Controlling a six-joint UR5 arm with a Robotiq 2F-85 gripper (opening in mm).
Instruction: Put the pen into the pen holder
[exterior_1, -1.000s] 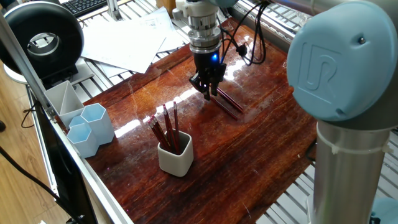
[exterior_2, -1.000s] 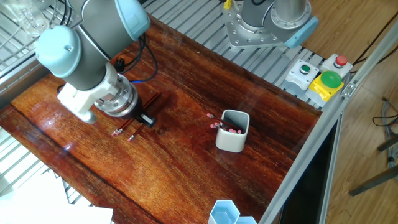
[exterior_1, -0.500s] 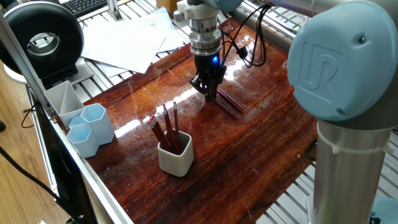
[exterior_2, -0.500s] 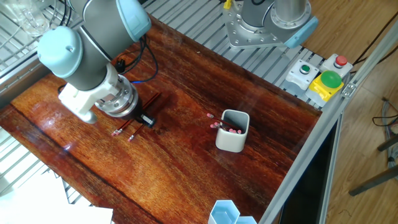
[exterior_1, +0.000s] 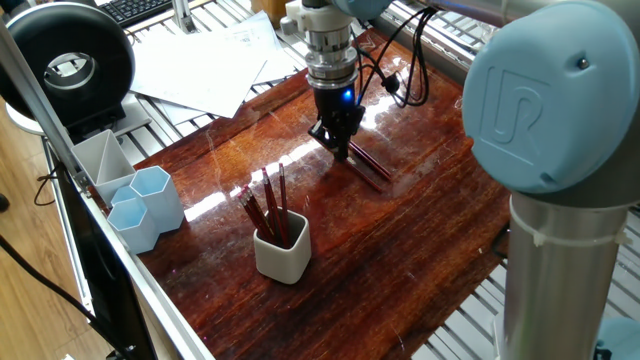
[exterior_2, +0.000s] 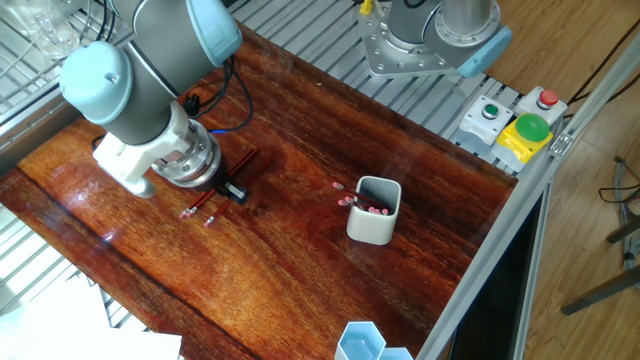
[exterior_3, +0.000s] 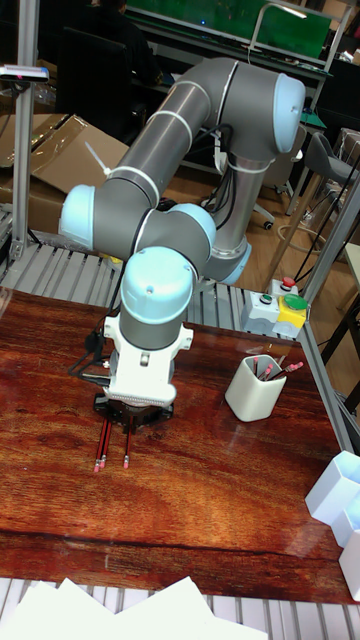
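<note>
Your tool (exterior_1: 341, 150) seems closed on one pen (exterior_1: 368, 163) lying on the surface (exterior_1: 420, 220); a neighbouring pen could be dragged along.

A robotics lab: aluminium frame bench (exterior_2: 330, 75), emergency-stop button box (exterior_2: 517, 127).

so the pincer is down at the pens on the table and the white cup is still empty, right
Not quite: the white cup is not empty. One fixed view shows several pens standing in it. The rest holds: the pincer is down at the pens on the table.
</note>
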